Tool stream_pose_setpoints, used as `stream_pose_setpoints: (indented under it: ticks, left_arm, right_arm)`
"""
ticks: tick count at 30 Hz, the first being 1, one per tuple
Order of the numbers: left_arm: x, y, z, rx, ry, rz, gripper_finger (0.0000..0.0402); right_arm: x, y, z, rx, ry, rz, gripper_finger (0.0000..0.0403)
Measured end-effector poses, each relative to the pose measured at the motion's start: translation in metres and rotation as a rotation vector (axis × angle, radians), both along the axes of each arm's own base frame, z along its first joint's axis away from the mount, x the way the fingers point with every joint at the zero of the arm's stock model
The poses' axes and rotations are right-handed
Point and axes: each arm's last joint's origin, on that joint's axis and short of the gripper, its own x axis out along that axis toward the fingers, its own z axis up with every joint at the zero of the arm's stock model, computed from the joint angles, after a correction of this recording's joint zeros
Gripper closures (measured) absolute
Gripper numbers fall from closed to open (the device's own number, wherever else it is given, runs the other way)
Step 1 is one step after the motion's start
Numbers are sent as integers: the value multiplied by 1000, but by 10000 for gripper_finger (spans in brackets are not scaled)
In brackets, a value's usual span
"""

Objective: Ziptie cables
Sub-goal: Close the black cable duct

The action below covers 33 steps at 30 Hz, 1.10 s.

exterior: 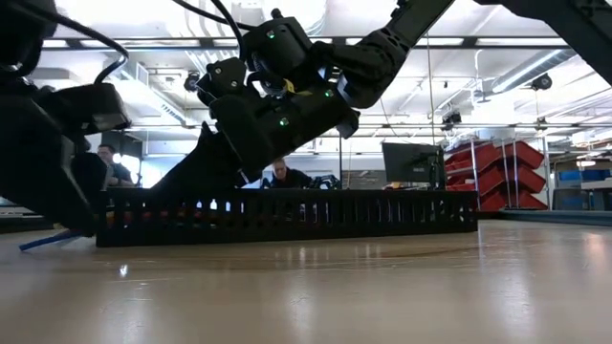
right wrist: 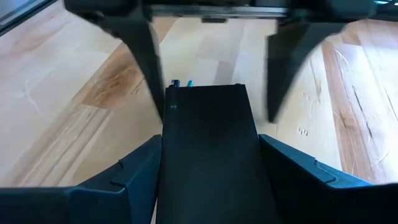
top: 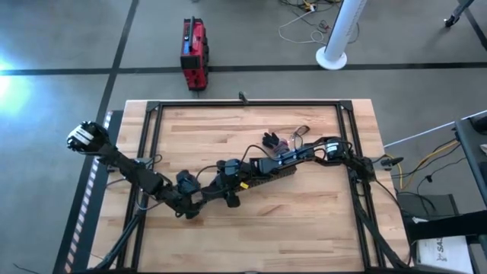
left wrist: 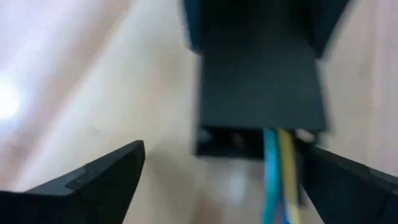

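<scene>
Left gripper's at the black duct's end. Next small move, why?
Probably ease the left gripper forward and close on the blue and yellow wires sticking out of the black slotted plastic duct: its fingers are open either side of them, not gripping, while the right gripper straddles the duct.

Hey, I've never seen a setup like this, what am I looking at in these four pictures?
It is a robot with two dark arms at a wooden table. One picture looks straight down from above, one looks level across the tabletop, and the other two come from cameras on each arm's wrist.

A long black slotted channel lies on the table, with blue and yellow wires coming out of its end. The left gripper is open around that end. The right gripper sits over the channel farther along. A small tangle of loose wires lies beyond them. I cannot make out a ziptie.
</scene>
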Motion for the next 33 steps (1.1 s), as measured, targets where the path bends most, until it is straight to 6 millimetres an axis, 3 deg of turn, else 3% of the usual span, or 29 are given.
stream_pose_setpoints:
  ticks: [5, 12, 23, 29, 33]
  left_arm:
    - [2, 1, -5, 65, -15, 31, 3]
    - [9, -3, -20, 97, -1, 35, 26]
    - [11, -5, -31, 82, 33, 44, 193]
    - [11, -5, -31, 83, 39, 35, 191]
    - [10, -5, -31, 86, 43, 29, 159]
  right_arm:
    - [0, 0, 0, -3, 0, -6, 173]
    - [0, 0, -1, -3, 2, -7, 180]
    - [1, -1, 0, 8, -5, -30, 180]
    - [1, 1, 0, 11, -23, -36, 174]
    - [2, 1, 0, 14, -24, -42, 180]
